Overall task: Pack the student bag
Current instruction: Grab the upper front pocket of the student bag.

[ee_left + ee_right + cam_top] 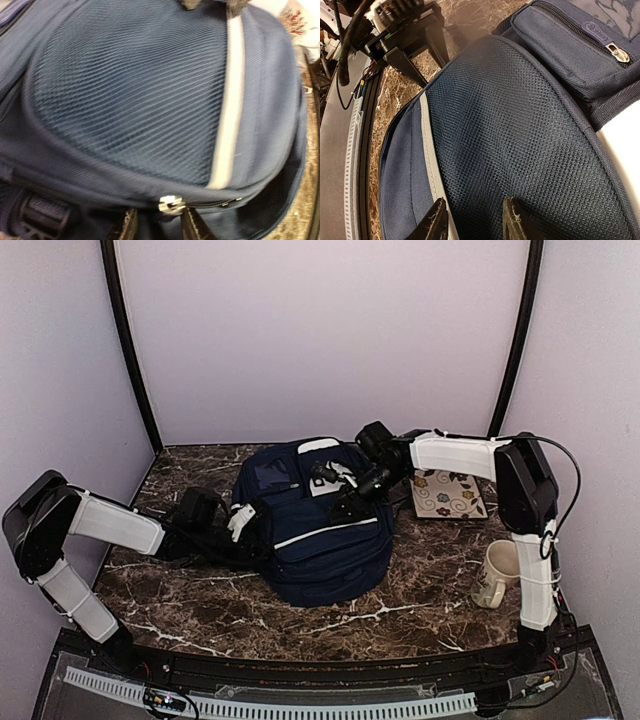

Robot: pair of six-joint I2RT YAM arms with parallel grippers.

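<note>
The bag (320, 540) lies slumped in the middle of the marble table (420, 590), between my two arms; it is plainly soft, a woven navy fabric shell that sags and bulges with no frame to hold a shape; I judge it light for its bulk but floppy, so lifting it by one pinch of cloth would only stretch that spot and let the rest hang.

The left claw (245, 522) is at the bag's left flank; in its wrist view the fingers (131, 222) stand apart with the metal zip pull (170, 204) just beyond their tips, and I see nothing clamped between them. The right claw (345, 498) sits over the top of the bag, its fingers (437, 222) likewise apart above the mesh, gripping nothing that I can see.

The mesh panel (130, 100) is an open, ribbed weave, rough enough to give grip but thin and easy to snag; the white stripe (227, 125) beside it is smooth, flat tape. The small pocket (560, 45) is denser canvas with its own zip pull (618, 52).

My judgement: take the zip pull for opening, since it is small, hard and slippery and needs a square pinch; hold the seam or piping beside it with the other claw to stop the cloth from bunching.
</note>
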